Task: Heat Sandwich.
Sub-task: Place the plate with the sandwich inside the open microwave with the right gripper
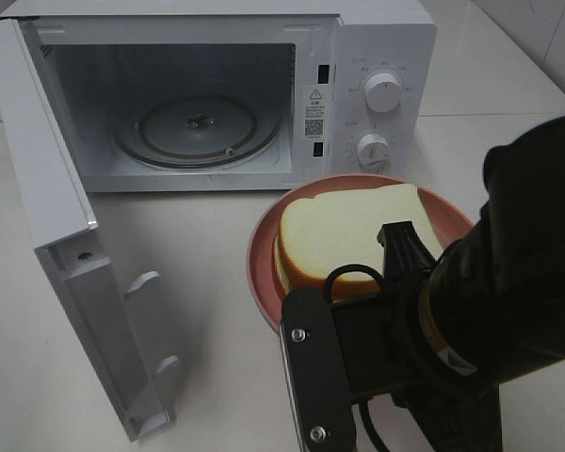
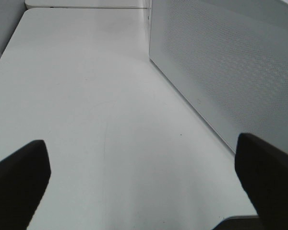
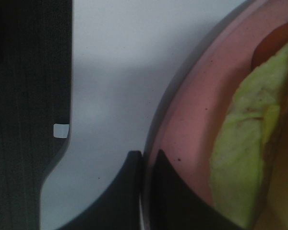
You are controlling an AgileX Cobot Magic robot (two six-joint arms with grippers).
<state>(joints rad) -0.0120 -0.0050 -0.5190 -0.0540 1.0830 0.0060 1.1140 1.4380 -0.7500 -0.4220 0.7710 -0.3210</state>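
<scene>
One white counter (image 1: 508, 104) beneath everything. Toward its back, one white microwave oven (image 1: 377, 38), cavity open, with one white hinged door (image 1: 38, 179) swung fully out to the left. Low on the right of the high view, one bulky black right arm (image 1: 518, 282), reaching in from the near edge and angled down toward the plate. Just in front of the oven, below its control panel, one round pink plate (image 1: 260, 254) held up off the counter. In the plate's well, lying flat, one sandwich (image 1: 344, 226) of thick square white bread with tan crust and pale yellow filling. Inside the oven cavity, one round glass turntable (image 1: 198, 127). On the control panel, two round white knobs (image 1: 383, 92), one above the other. Right jaws clenched on the plate's near rim, one black finger (image 3: 125, 196) outside it and one inside, beside the sandwich. Left jaws released, two black fingertips (image 2: 19, 187) spread wide over the counter, next to a perforated white panel (image 2: 221, 62).
</scene>
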